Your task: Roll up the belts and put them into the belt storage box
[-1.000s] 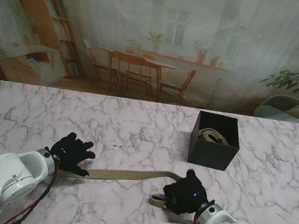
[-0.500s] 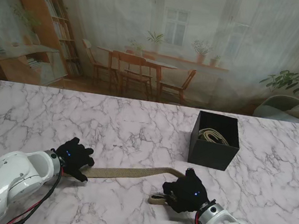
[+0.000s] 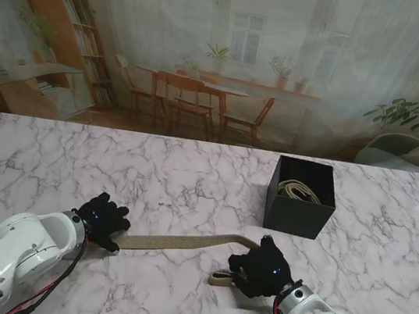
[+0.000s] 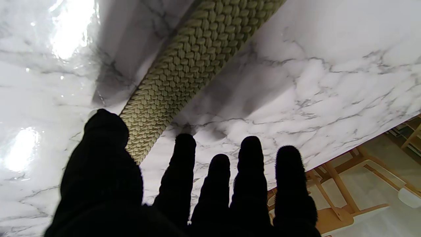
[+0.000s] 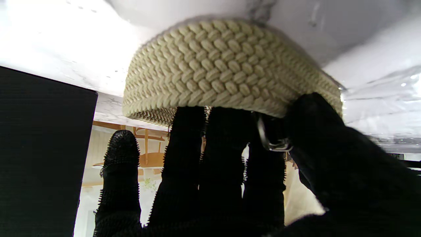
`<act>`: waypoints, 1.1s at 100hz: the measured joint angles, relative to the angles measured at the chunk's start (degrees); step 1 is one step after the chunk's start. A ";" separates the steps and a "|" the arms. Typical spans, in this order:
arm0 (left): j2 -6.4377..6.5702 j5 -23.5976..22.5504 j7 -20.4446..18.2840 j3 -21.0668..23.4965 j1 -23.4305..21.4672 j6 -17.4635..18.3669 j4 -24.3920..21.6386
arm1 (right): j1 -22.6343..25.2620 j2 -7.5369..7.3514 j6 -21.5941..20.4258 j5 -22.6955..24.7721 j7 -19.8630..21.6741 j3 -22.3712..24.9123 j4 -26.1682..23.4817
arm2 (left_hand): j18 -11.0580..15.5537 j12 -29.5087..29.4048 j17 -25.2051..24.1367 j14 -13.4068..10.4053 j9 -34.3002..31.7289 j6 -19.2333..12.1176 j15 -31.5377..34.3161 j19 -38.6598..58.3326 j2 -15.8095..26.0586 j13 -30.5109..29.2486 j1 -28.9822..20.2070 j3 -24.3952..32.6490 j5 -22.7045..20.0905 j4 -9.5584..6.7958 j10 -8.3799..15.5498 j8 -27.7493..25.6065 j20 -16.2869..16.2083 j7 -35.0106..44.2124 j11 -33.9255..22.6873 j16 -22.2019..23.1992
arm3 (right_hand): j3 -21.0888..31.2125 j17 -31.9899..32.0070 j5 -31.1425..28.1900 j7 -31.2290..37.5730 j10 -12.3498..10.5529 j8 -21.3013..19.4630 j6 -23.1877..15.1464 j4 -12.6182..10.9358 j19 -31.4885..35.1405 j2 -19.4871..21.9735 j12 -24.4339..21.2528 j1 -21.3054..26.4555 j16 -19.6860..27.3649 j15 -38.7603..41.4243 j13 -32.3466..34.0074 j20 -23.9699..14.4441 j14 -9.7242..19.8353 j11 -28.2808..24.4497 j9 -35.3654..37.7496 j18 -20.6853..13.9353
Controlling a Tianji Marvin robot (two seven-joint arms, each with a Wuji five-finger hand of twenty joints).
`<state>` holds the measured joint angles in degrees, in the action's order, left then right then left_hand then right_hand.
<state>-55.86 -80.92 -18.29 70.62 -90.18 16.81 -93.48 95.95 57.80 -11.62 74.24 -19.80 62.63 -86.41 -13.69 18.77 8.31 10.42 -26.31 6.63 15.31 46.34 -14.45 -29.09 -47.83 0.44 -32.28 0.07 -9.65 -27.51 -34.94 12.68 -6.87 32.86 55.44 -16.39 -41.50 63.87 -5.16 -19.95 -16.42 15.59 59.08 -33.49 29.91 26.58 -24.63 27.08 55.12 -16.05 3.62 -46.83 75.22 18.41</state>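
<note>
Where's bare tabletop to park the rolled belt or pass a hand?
Free: the marble table left of the black box, farther from me than the belt; also right of the box. Crowded: the near strip, where the left hand and right hand work the belt.

1. No writing, label, brand mark or number can be read anywhere in these views.
2. The black belt storage box point(image 3: 301, 197) shows plain dark walls with no print on them.
3. The woven belt point(image 3: 177, 241), lying nearer to me than that box, carries only its braid pattern; its metal buckle point(image 5: 272, 140) bears no legible stamp.
4. Beyond the box, the book spines on the backdrop's shelf point(image 3: 76, 38) are too blurred to read.
</note>
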 measured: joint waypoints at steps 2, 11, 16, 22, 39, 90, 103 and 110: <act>0.01 0.02 0.00 -0.18 0.16 0.00 0.10 | 0.00 0.00 0.07 0.00 0.00 0.00 0.00 | 0.01 0.07 0.00 0.00 0.01 0.25 0.01 0.02 0.00 0.00 -0.02 0.00 0.01 0.00 0.00 -0.66 0.00 0.56 0.00 0.24 | 0.00 0.07 0.00 0.00 0.00 0.00 0.00 0.00 0.00 0.00 -0.01 0.00 0.00 0.00 0.00 0.00 0.00 0.00 0.00 0.00; 0.20 0.17 0.25 -1.76 1.40 -0.22 0.80 | 0.00 0.00 0.37 0.01 0.00 -0.06 0.00 | 0.19 1.39 0.04 -0.10 0.73 1.21 0.03 0.75 0.00 -0.01 -1.22 1.43 0.08 0.00 0.00 -10.32 -0.51 9.35 -1.16 0.43 | 0.00 0.43 0.07 0.00 0.00 0.00 0.00 0.00 0.00 0.01 -0.12 0.00 0.00 0.00 -0.20 0.00 -0.02 0.00 -0.65 0.00; 0.22 0.23 0.19 -2.51 2.05 -0.29 1.31 | 0.00 0.01 0.52 0.02 0.00 -0.09 0.00 | 0.77 2.22 0.05 -0.15 0.75 -0.49 0.07 1.33 -1.16 -0.01 -3.86 1.53 0.11 0.00 0.00 -19.71 -0.53 17.23 -1.76 0.44 | 0.00 0.54 0.12 0.01 0.00 0.00 0.00 0.00 0.00 0.02 -0.40 0.00 0.00 0.00 -0.27 0.00 -0.03 0.00 -0.65 0.00; 0.22 0.23 -0.01 -2.77 2.27 -0.29 1.65 | 0.01 0.01 0.76 0.02 -0.04 -0.13 0.00 | 0.82 3.83 0.30 -0.27 0.67 -4.03 0.85 1.44 -2.23 -0.01 -7.16 2.00 0.05 0.02 0.09 -27.45 -0.53 27.13 -3.90 1.05 | 0.00 0.66 0.13 0.01 0.00 0.00 0.00 0.00 0.00 0.02 -0.58 0.00 0.01 0.00 -1.32 0.00 -0.41 0.00 -1.18 0.00; 0.16 1.29 -1.73 -2.51 2.36 -0.09 1.57 | 0.05 0.09 1.64 0.00 -0.52 -0.31 0.13 | 0.84 7.29 4.71 -0.14 -9.16 -2.72 3.81 5.10 -4.64 -6.77 -8.13 1.90 0.06 0.68 0.70 -29.11 -0.54 38.25 -8.36 2.47 | 0.01 2.31 0.41 0.05 0.16 0.00 0.00 0.00 0.00 0.55 -1.93 0.00 0.34 0.23 -4.61 0.00 -1.83 2.27 -5.89 0.07; -0.39 0.03 0.46 5.70 -5.41 1.77 -2.04 | 1.16 0.95 3.61 -2.88 -1.29 -0.08 -0.40 | 0.84 14.01 12.55 0.48 -22.63 -2.20 8.20 11.55 -6.66 -18.20 -11.17 8.67 -0.90 0.56 2.88 -26.85 -0.54 43.13 -12.48 3.18 | 3.30 6.00 0.17 3.96 18.24 2.92 5.85 0.00 0.79 1.12 -7.74 0.00 5.31 -0.32 -26.21 -1.90 -11.81 9.47 -50.87 1.55; -0.46 -0.71 0.11 8.32 -8.07 2.86 -3.93 | 1.41 1.15 4.57 -3.30 -0.92 0.09 -0.61 | 0.92 14.04 12.55 0.48 -22.63 -2.57 8.20 11.55 -6.66 -18.20 -11.22 8.67 -0.91 0.55 2.89 -26.84 -0.52 43.14 -12.48 3.18 | 4.46 5.79 -1.59 6.69 23.05 7.18 9.72 0.00 0.80 1.06 -12.46 0.00 10.40 -7.64 -25.88 -1.90 -16.37 14.99 -51.62 2.98; -0.47 -1.23 0.03 9.65 -9.50 3.70 -4.95 | 1.62 1.20 5.89 -3.68 0.73 0.10 -1.03 | 1.38 14.04 12.55 0.48 -22.63 -2.64 8.20 11.55 -6.66 -18.20 -11.88 8.74 -0.92 0.55 2.92 -26.84 -0.51 43.14 -12.48 3.18 | 4.47 4.26 -1.59 7.46 24.11 7.76 10.81 0.00 0.12 1.06 -13.62 0.00 11.65 -9.78 -23.43 -1.26 -17.63 16.62 -51.61 3.23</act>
<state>-56.34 -82.15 -18.26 80.27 -99.68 20.51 -98.44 97.57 59.00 -5.74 70.56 -19.07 62.73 -87.44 -12.31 32.81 20.86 10.90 -48.94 3.99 23.51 57.89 -21.12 -47.29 -59.71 9.18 -33.20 0.62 -6.73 -54.35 -35.45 55.82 -19.35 36.04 59.91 -12.13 -43.09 71.33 18.95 -12.19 -5.61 15.60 59.19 -32.43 16.29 26.58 -12.97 17.30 31.68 -17.31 -14.00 -30.20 23.61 21.64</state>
